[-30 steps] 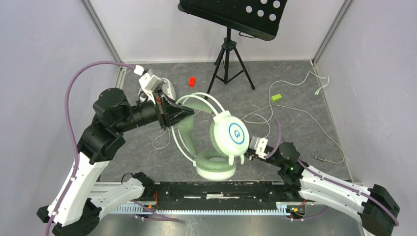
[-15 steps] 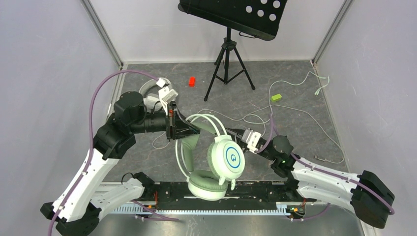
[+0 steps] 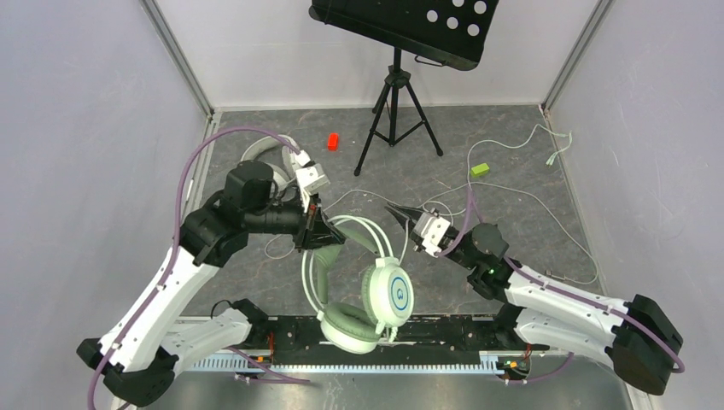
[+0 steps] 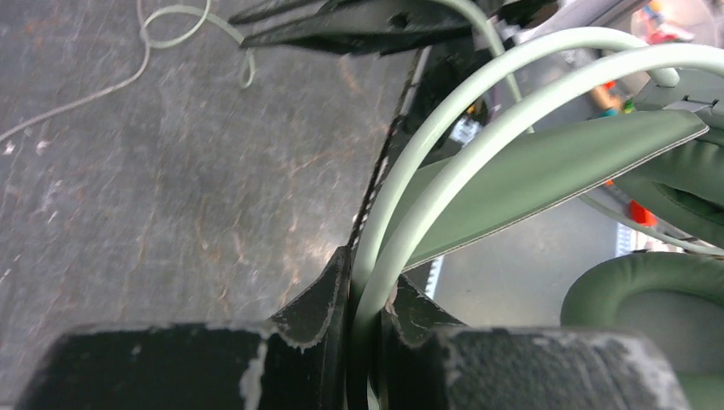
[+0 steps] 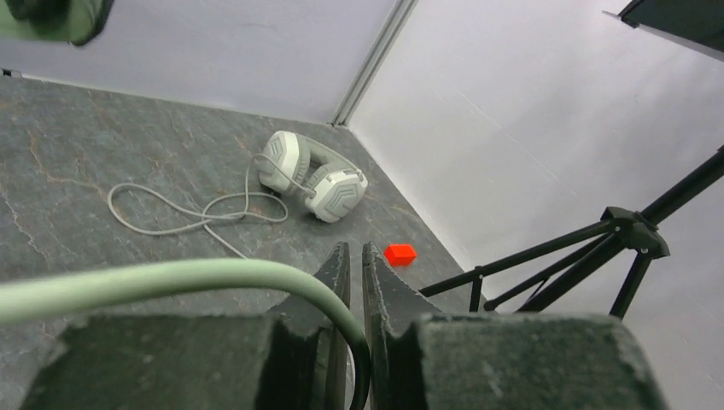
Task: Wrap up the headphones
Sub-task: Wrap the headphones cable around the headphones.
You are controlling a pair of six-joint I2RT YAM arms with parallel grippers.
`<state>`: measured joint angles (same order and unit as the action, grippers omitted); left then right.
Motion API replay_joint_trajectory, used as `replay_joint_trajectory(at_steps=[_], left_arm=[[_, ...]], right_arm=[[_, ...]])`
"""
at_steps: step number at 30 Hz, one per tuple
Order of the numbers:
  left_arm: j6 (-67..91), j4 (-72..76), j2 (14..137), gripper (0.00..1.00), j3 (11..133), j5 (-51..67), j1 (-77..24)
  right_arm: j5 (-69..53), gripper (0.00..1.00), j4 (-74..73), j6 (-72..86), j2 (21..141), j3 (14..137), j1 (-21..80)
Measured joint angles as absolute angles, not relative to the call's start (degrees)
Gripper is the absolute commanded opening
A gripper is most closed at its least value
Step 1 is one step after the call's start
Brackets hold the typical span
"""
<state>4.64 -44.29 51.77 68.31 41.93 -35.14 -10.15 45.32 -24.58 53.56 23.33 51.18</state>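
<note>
Top external view: my left claw (image 3: pixel 335 238) is clamped tight on the band (image 4: pixel 546 175) of the mint headset (image 3: pixel 388 292). My left wrist view shows the band's two thin wires pinched between my fingers (image 4: pixel 320 295). The soft strap fans out beyond my tips to the right. The headset is off the floor (image 3: pixel 512 239) and hangs from that grip, with both cups below and right of my tips, near my base rail. The grey headset (image 3: pixel 256 152) lies on the floor beyond my left wrist, partly hidden by the arm.

My right claw (image 3: pixel 393 207) sits just right of the hanging band, its tips pointing away from my base. In my right wrist view the fingers stand almost together. The mint cable (image 5: pixel 171 278) comes in from the left and bends down into the slit near their root, so this claw (image 5: pixel 354 249) is narrow and nipping that cable. Ahead of these tips and to the left, the grey headset (image 5: pixel 312 175) rests by the corner with its pale lead (image 5: pixel 171 218) looped on the floor. A red block (image 5: pixel 399 253) lies just right of my tips.
</note>
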Motion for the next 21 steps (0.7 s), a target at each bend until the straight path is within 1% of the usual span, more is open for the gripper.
replay_joint_trajectory(at_steps=[5,9,14,21], left_arm=[[-2.66,-49.95,55.77,0.14,69.04,33.65,-36.95],[-6.96,-53.23,59.79,0.13,69.38,23.66,-42.24],[-8.38,-54.17,62.11,0.09,70.08,12.53,-46.94],[-8.25,-55.18,64.42,0.09,71.53,-4.73,-47.77]], right_arm=[[-8.91,0.11,35.44,-25.58,52.86,27.4,50.59],[-7.11,0.11,27.16,-25.61,52.97,31.57,50.37],[-5.39,0.11,14.59,-24.36,54.26,36.05,49.98],[-5.15,0.11,-1.65,-19.05,56.12,45.04,49.43]])
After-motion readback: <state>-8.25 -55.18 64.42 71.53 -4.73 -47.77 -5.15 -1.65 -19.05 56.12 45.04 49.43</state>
